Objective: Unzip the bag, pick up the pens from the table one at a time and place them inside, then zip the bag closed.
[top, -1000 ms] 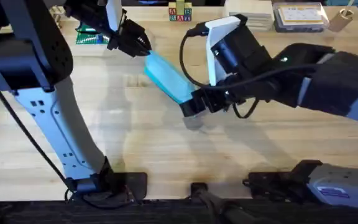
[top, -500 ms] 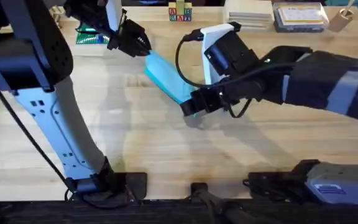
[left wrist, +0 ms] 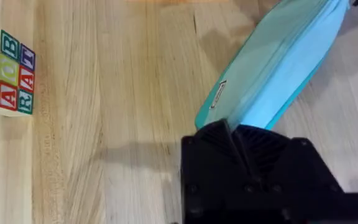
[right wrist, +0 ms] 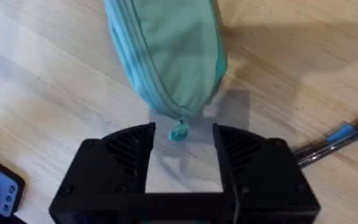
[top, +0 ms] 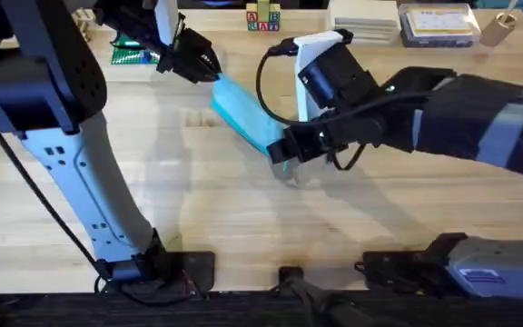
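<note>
bag [top: 243, 113] diagonal, apparently far-left to near-right

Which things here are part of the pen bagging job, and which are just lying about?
For the job:
- bag, one end clamped in the left pincer
- zipper pull, between the open fingers of the right pincer
- pen on the table

Lying about:
- alphabet blocks
- plastic box

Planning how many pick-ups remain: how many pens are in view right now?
1. A pen lies on the table off to one side of the bag, seen from the right wrist. Others may be hidden under the arms.
</note>
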{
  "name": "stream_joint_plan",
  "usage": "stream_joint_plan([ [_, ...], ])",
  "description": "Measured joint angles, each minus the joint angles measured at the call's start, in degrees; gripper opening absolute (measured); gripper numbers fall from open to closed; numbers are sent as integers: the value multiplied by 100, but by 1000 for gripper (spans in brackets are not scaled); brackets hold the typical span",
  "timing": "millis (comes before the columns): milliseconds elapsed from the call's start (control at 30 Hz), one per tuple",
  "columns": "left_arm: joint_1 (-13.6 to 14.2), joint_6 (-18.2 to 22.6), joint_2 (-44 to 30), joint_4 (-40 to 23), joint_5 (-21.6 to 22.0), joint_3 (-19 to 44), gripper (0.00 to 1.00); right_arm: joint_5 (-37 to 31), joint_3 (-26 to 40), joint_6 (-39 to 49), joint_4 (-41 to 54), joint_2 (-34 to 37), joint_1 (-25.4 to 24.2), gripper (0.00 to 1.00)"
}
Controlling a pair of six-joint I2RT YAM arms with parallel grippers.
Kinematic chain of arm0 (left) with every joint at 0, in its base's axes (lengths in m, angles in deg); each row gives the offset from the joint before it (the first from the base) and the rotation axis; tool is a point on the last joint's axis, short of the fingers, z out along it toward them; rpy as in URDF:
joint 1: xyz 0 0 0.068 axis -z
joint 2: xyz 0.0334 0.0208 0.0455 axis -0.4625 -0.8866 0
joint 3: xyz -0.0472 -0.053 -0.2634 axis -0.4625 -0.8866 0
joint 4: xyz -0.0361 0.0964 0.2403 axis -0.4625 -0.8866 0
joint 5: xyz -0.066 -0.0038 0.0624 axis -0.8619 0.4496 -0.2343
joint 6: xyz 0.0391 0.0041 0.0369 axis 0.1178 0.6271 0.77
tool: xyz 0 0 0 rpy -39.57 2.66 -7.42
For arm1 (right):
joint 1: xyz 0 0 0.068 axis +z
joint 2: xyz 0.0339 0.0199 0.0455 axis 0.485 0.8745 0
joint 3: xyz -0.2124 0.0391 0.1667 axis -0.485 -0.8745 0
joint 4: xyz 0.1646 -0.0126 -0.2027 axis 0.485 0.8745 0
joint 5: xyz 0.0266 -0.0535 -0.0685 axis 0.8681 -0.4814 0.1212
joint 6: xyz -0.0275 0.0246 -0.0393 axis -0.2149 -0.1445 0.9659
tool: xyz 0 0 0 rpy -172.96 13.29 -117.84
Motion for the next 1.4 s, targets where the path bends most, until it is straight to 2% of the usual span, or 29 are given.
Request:
stream_joint_plan([
  [100, 0, -1, 0, 1, 0, 0, 42, 2, 0, 0, -44, 0, 0, 550],
  [367, 0, 0, 0, 1, 0, 0, 42, 4, 0, -22, -65, 22, 0, 347],
  [667, 0, 0, 0, -1, 0, 0, 42, 48, 0, -86, -65, 22, 0, 334],
  [867, 0, 0, 0, 1, 0, 0, 42, 50, 0, -89, -64, 22, 0, 285],
  [967, 0, 0, 0, -1, 0, 0, 42, 50, 0, -89, -65, 22, 0, 125],
  [1033, 0, 0, 0, -1, 0, 0, 42, 50, 0, -104, -62, 22, 0, 72],
  [1133, 0, -1, 0, -1, 0, 0, 42, 50, 0, -106, -62, 22, 0, 40],
  [1400, 0, 0, 0, -1, 0, 0, 42, 50, 0, -106, -62, 22, 0, 33],
])
